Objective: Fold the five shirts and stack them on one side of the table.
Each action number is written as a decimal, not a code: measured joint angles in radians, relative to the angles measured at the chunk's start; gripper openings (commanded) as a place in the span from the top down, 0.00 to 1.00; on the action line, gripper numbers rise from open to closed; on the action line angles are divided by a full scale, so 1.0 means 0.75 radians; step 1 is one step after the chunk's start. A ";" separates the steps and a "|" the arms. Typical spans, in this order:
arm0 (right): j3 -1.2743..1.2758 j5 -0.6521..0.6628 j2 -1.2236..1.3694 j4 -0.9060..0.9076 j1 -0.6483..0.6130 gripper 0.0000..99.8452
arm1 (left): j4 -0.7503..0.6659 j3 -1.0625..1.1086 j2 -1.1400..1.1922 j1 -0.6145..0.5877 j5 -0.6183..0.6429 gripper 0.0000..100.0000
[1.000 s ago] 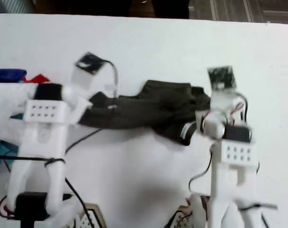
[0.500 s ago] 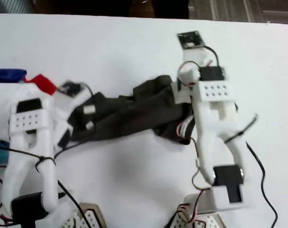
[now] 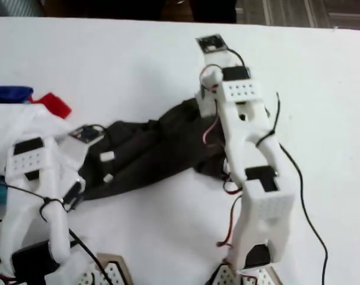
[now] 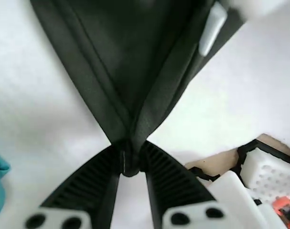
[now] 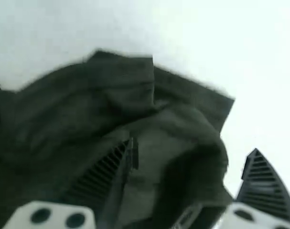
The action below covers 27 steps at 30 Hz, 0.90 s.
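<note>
Now, a dark shirt (image 3: 150,151) is pinched for spreading

A fold of it is clamped between the closed jaws of the left gripper (image 4: 130,162), seemingly so it can be drawn flat. The rest is fanned out ahead of that gripper. The right gripper (image 5: 192,152) is held open astride the bunched far edge, its arm stretched over the table (image 3: 138,53).

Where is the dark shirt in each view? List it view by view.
High view: dark shirt mid-table, between the two arms.
Left wrist view: pinched in the left gripper, fanning away.
Right wrist view: bunched between the right gripper's open fingers.
Shared landmark: the white table around it.
</note>
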 measured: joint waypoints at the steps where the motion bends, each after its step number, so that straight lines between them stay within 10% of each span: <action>1: -0.065 0.000 0.039 0.000 -0.016 0.66 | 0.000 0.000 0.000 0.000 0.000 0.97; 20: -0.964 0.000 0.784 0.196 -0.059 0.81 | 0.000 0.000 0.000 -0.004 0.000 0.97; 27: -1.115 0.000 0.824 0.358 -0.051 0.72 | -0.020 0.000 0.000 -0.004 0.000 0.97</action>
